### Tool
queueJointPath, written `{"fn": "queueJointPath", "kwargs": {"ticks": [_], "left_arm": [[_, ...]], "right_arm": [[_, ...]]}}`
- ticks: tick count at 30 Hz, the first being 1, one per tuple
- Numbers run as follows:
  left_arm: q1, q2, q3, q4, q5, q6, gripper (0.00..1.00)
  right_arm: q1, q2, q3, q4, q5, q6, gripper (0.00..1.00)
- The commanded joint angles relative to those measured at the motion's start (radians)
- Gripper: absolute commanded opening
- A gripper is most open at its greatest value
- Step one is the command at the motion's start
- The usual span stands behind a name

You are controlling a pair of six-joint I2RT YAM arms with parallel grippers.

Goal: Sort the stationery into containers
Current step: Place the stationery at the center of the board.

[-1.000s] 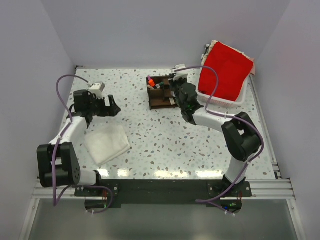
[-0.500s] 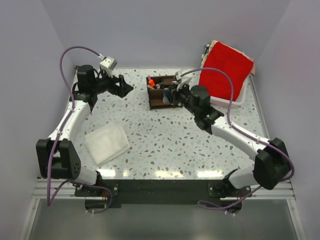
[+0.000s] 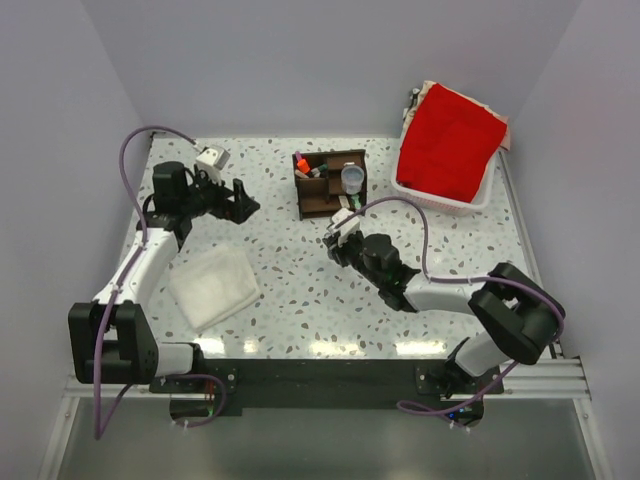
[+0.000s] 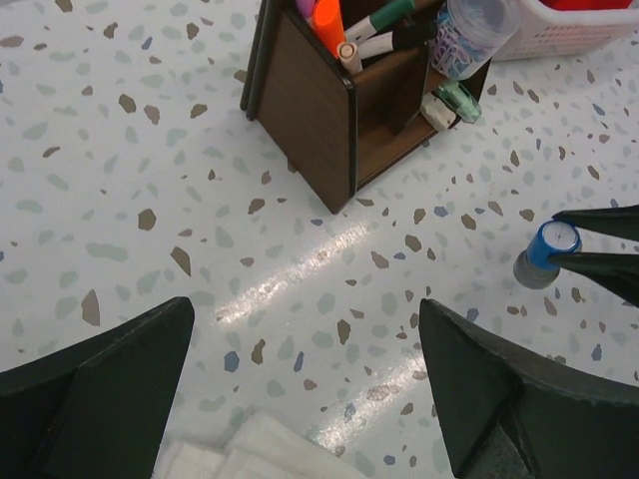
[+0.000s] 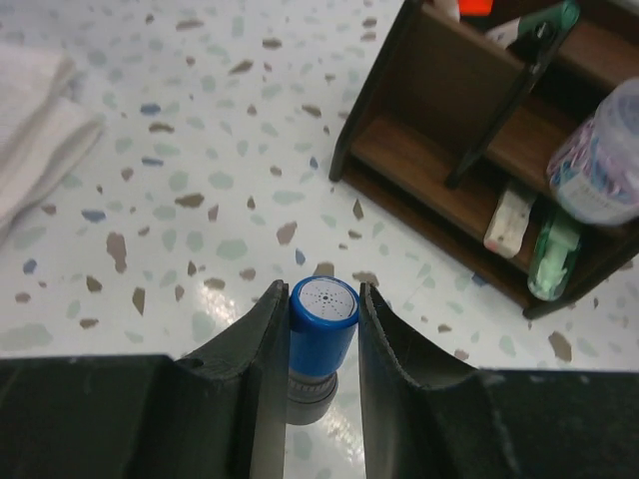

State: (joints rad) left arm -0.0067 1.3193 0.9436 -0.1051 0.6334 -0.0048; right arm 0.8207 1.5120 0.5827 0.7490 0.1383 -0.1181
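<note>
Two arms, two grippers in view. The left gripper [image 3: 238,200] hangs over the table to the left of the organizer [image 3: 330,185], jaws spread wide with nothing between them. The right gripper [image 3: 337,233] sits low, just in front of the organizer, its fingers clenched on the one blue-capped grey stick [image 5: 321,311]. The stick is upright, its base looks to be on the tabletop, and it is outside the box.

One dark brown organizer. Inside it I count:
- one orange highlighter [image 4: 326,14]
- one green-capped pen [image 4: 383,16]
- one pale pen [image 4: 364,47]
- one round pot [image 4: 471,35] of bluish clips
- two small pieces side by side in the low front tray, one white piece [image 5: 508,221] and one mint-green piece [image 5: 551,261]

One white basket [image 3: 440,202] holding one red cloth [image 3: 452,140] stands to the organizer's right. One folded white cloth [image 3: 212,287] lies beside the left arm.
</note>
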Motion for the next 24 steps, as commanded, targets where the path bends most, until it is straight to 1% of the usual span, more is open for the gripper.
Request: {"fn": "queueJointPath", "kwargs": {"ticks": [1,4,8,9,12,19,24], "left_arm": [[0.007,-0.040,-0.055,0.038,-0.009,0.019,1.00],[0.007,-0.052,-0.083,0.041,-0.009,0.016,1.00],[0.007,-0.068,-0.108,0.036,-0.011,0.028,1.00],[0.007,-0.071,-0.123,0.038,-0.011,0.026,1.00],[0.007,-0.078,-0.144,0.036,-0.008,0.028,1.00],[0.007,-0.088,-0.186,0.038,0.002,0.026,1.00],[0.007,-0.083,-0.210,0.031,0.015,0.026,1.00]], "right_arm": [[0.014,0.004,0.011,0.265,0.004,-0.014,0.00],[0.026,0.043,0.016,0.323,0.000,0.014,0.00],[0.051,0.154,0.012,0.517,-0.029,-0.003,0.00],[0.054,0.199,0.019,0.538,-0.029,-0.006,0.00],[0.075,0.258,0.025,0.618,-0.039,-0.029,0.00],[0.107,0.319,-0.021,0.850,-0.065,-0.106,0.00],[0.109,0.361,-0.011,0.869,-0.066,-0.095,0.00]]}}
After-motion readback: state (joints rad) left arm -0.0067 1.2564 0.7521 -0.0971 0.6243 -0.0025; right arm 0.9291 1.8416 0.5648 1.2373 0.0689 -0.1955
